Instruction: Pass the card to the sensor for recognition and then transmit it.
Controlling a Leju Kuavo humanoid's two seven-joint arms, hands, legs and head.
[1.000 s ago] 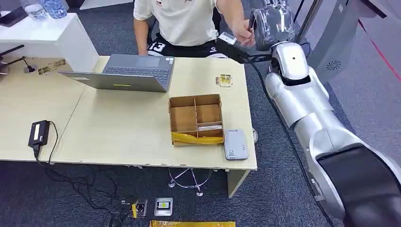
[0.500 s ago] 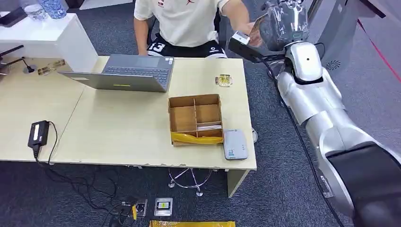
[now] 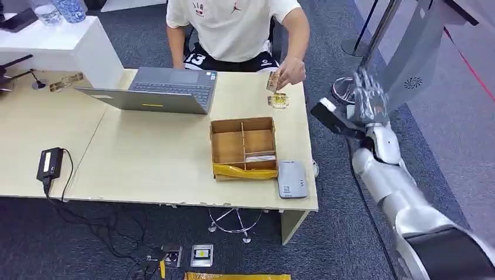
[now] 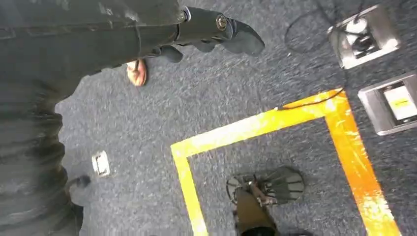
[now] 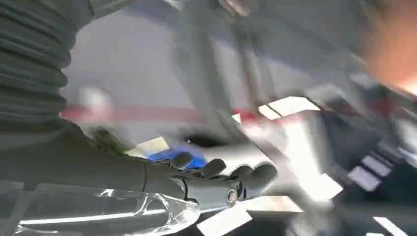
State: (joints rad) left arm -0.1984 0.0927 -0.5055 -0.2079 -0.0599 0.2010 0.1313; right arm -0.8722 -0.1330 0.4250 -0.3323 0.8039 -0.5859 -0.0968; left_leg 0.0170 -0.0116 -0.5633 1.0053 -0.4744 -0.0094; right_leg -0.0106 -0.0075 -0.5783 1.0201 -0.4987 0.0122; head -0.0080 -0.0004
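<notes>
Your right hand (image 3: 366,96) hangs off the table's (image 3: 146,169) 3 o'clock edge, over the carpet, fingers spread and pointing up, holding nothing; the right wrist view is badly blurred, yet it shows the fingers (image 5: 231,174) stretched out with nothing between them. The card (image 3: 272,81) is at the table's 1 o'clock corner, pinched in the person's hand (image 3: 290,72), just above a second card (image 3: 277,100) that lies flat on the tabletop; you can see the person seated at 12 o'clock behind the open laptop (image 3: 156,90). The cardboard divider box (image 3: 243,146) sits right of the table's centre, with something pale lying in its compartment at 4 o'clock and a yellow strip along its 6 o'clock wall; the grey sensor (image 3: 291,178) lies flat, touching or just beside the box at its 4 o'clock corner, near the table's edge. Your left hand (image 4: 216,32) hangs over the floor in its wrist view, dark fingers held together and nothing in them; whether they are curled I cannot tell.
</notes>
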